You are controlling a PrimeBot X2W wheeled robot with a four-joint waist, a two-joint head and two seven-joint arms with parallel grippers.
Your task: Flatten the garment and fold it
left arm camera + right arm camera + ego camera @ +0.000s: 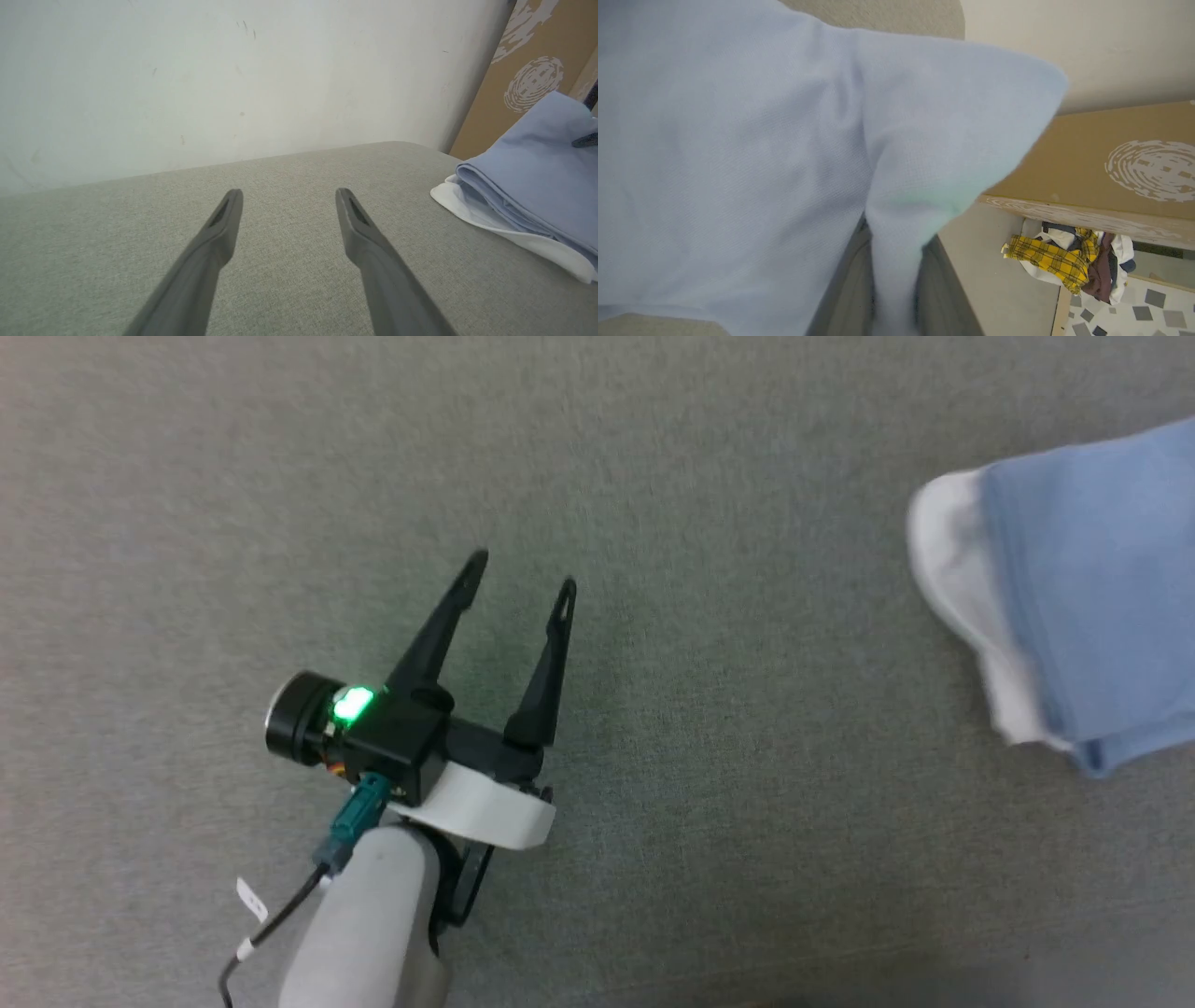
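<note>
The light blue polo shirt [1097,588] lies folded at the right edge of the grey padded table [653,476], its white collar [962,588] sticking out on the left side. In the left wrist view the shirt [537,186] sits off to the right, white collar [490,224] underneath. My left gripper [523,574] hovers open over bare table, well left of the shirt, nothing between its fingers [224,219]. In the right wrist view my right gripper [894,298] is shut on a fold of the shirt [738,140], which drapes over the fingers [850,280].
A pale wall [233,70] rises behind the table. A brown cardboard box [1111,158] stands beyond the table's right end. On the floor below lies a heap of clothes with a yellow plaid piece [1045,256].
</note>
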